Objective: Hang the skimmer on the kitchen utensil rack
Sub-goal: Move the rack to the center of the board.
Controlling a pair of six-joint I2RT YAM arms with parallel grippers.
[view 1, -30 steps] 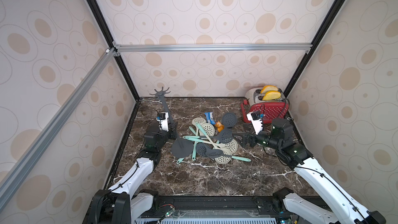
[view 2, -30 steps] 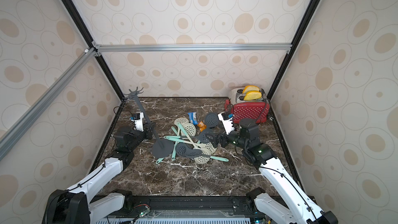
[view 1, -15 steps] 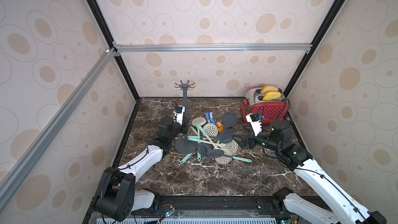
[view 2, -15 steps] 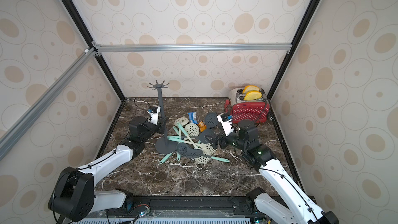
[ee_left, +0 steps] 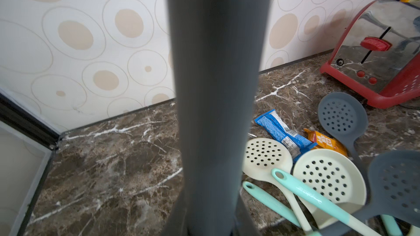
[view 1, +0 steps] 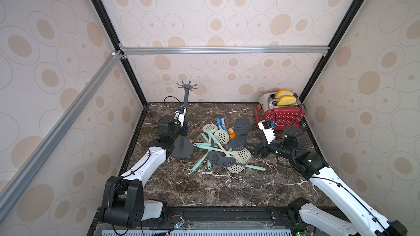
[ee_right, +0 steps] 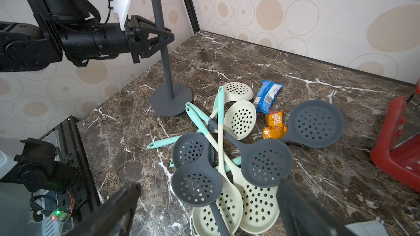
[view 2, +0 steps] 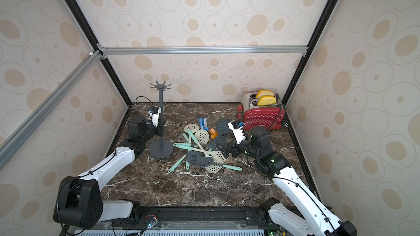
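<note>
A dark marble table [view 1: 204,191] is seen, shut in by cream walls with round spots. The kitchen utensil rack [view 1: 186,103] is stood upright near the back left of the table, with its round base set on the marble. Its crown of hooks [view 1: 186,86] is seen high up in both top views. The thin pole is gripped about halfway up by the left gripper [ee_right: 164,38], and the jaws are pressed tight on it from both sides. In the left wrist view the middle is filled by the pole [ee_left: 216,87].

A pile of skimmers [view 1: 223,150] is laid flat in the middle of the table, just beside the rack's base. Some are dark grey, and some are cream with mint green handles, and they are crossed over each other. A blue snack packet [view 1: 221,123] and an orange snack packet [view 1: 231,132] are left at the back edge of the pile.

The right gripper [view 1: 252,151] is held high above the table at the right side of the pile, with its jaws spread wide and nothing between them. A dark grey skimmer [ee_right: 266,162] is seen just in front of it; it is not touched.

A red toaster [view 1: 281,116] with yellow bread [view 1: 285,97] in it is placed in the back right corner
</note>
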